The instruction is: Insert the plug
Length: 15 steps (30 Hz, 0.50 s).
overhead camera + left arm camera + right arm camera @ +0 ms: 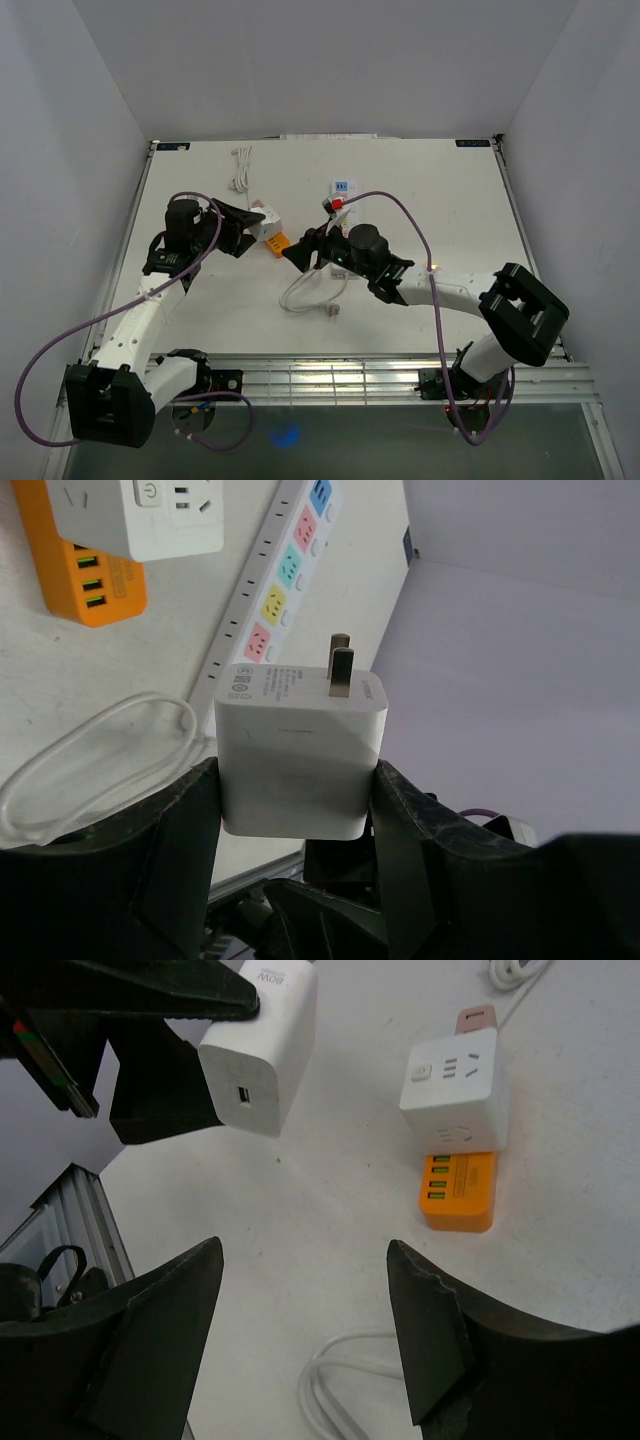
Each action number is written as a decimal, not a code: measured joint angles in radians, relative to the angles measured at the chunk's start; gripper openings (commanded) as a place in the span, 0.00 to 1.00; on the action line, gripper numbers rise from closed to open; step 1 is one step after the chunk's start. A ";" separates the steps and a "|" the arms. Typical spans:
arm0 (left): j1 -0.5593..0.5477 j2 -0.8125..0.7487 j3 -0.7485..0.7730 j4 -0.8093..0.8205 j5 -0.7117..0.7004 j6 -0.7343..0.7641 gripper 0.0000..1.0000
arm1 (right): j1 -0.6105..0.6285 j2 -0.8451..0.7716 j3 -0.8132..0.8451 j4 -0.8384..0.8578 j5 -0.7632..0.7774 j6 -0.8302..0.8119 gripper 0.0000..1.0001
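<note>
The plug [300, 750] is a white charger block with two metal prongs pointing up and away. My left gripper [295, 768] is shut on its sides and holds it above the table. In the right wrist view the plug [262, 1045] hangs at the upper left, its USB port facing the camera. A white cube socket [452, 1090] rests against an orange hub [458, 1192] on the table. A white power strip [285, 575] with coloured sockets lies beyond the prongs. My right gripper [305, 1260] is open with nothing between its fingers, just right of the left gripper [243, 232].
A loose white cable [310, 290] is coiled on the table under my right gripper [298, 250]. Another bundled white cable [240, 168] lies near the back edge. White walls close in the table on the left, right and back.
</note>
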 measured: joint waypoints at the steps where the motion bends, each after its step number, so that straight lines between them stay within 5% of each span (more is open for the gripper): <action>1: 0.000 -0.008 0.000 0.002 -0.003 -0.028 0.18 | 0.004 0.008 0.014 0.012 0.014 0.000 0.72; 15: -0.034 -0.037 -0.014 0.005 -0.046 -0.214 0.17 | 0.045 0.149 0.176 0.090 0.138 -0.017 0.83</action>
